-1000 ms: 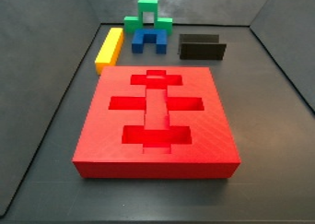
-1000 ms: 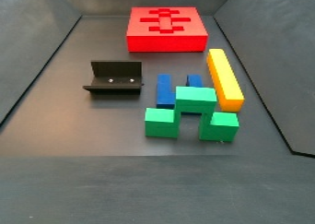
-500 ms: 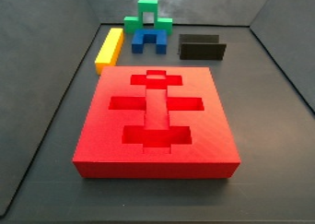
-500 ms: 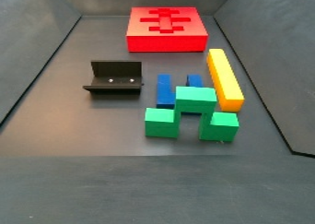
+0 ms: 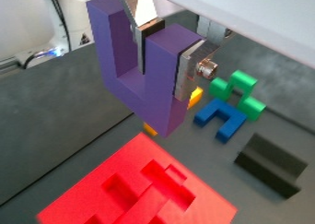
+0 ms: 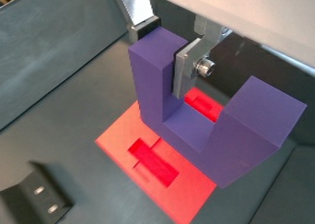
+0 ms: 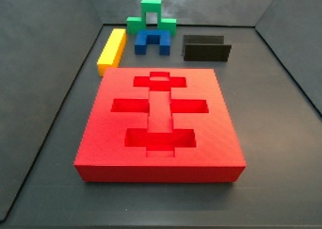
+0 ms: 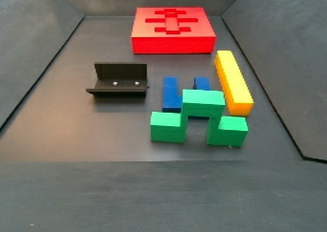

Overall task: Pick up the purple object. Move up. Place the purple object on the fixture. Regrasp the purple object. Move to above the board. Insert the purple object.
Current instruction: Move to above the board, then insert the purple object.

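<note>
The purple object (image 5: 142,76) is a U-shaped block. It hangs in my gripper (image 5: 167,53), which is shut on one of its prongs, high above the floor. It shows in both wrist views (image 6: 197,117); the gripper (image 6: 163,53) shows there too. The red board (image 6: 121,140) lies below the block, and also shows in a wrist view (image 5: 135,186) and both side views (image 7: 107,129) (image 8: 141,41). The dark fixture (image 7: 206,50) stands empty on the floor (image 8: 118,80) (image 5: 268,163). Neither side view shows the gripper or the purple object.
A yellow bar (image 7: 112,49) (image 8: 231,80), a blue arch block (image 7: 153,40) (image 8: 173,91) and a green block (image 7: 153,18) (image 8: 198,116) stand together beyond the board, beside the fixture. Dark tray walls rise around the floor.
</note>
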### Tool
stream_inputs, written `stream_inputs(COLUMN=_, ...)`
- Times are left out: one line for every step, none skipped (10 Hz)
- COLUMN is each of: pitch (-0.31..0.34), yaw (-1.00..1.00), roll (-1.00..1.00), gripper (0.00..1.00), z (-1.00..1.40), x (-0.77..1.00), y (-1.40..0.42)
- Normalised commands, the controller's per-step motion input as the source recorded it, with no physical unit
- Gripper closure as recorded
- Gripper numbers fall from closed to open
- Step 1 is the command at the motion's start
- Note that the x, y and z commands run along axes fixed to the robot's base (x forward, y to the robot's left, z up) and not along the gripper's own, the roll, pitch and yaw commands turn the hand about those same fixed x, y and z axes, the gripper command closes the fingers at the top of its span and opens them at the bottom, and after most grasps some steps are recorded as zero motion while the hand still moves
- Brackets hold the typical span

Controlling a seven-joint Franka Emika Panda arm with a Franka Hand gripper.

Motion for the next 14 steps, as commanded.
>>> stream_inputs(pitch=-0.063, yaw=0.0, roll=-0.37, gripper=1.0, z=0.0, x=-0.04, y=0.02)
stream_inputs(pitch=-0.05, yaw=0.0, roll=-0.28, gripper=1.0, z=0.0, x=-0.03, y=0.01)
stream_inputs(pitch=0.0, yaw=0.0, roll=-0.01, gripper=1.0, z=-0.06, x=0.0, y=0.0)
stream_inputs(pitch=-0.159, yaw=0.05, roll=-0.05, gripper=1.0, z=-0.48, x=0.23, y=-0.33)
stream_inputs(pitch=-0.271, yaw=0.06, roll=-0.13, gripper=1.0, z=-0.6, x=0.4, y=-0.34)
stream_inputs(pitch=-0.203, yaw=0.06, roll=-0.12, gripper=1.0, z=-0.73, x=0.55, y=-0.33)
stream_inputs(pitch=-0.121, yaw=0.0, roll=-0.04, gripper=1.0, z=-0.72, x=0.65, y=-0.42)
stream_inputs(pitch=-0.077, yaw=0.0, roll=0.0, gripper=1.0, z=-0.71, x=0.75, y=-0.5)
stream_inputs(pitch=0.0, yaw=0.0, roll=0.03, gripper=1.0, z=-0.61, x=0.85, y=-0.58)
stream_inputs(pitch=0.0, yaw=0.0, roll=0.15, gripper=1.0, z=-0.52, x=0.79, y=-0.64)
stream_inputs(pitch=0.009, yaw=0.0, roll=0.22, gripper=1.0, z=-0.49, x=0.72, y=-0.63)
stream_inputs(pitch=0.024, yaw=0.0, roll=0.24, gripper=1.0, z=-0.48, x=0.7, y=-0.61)
stream_inputs(pitch=0.04, yaw=0.0, roll=0.24, gripper=1.0, z=-0.48, x=0.71, y=-0.6)
stream_inputs(pitch=0.05, yaw=0.0, roll=0.26, gripper=1.0, z=-0.49, x=0.69, y=-0.58)
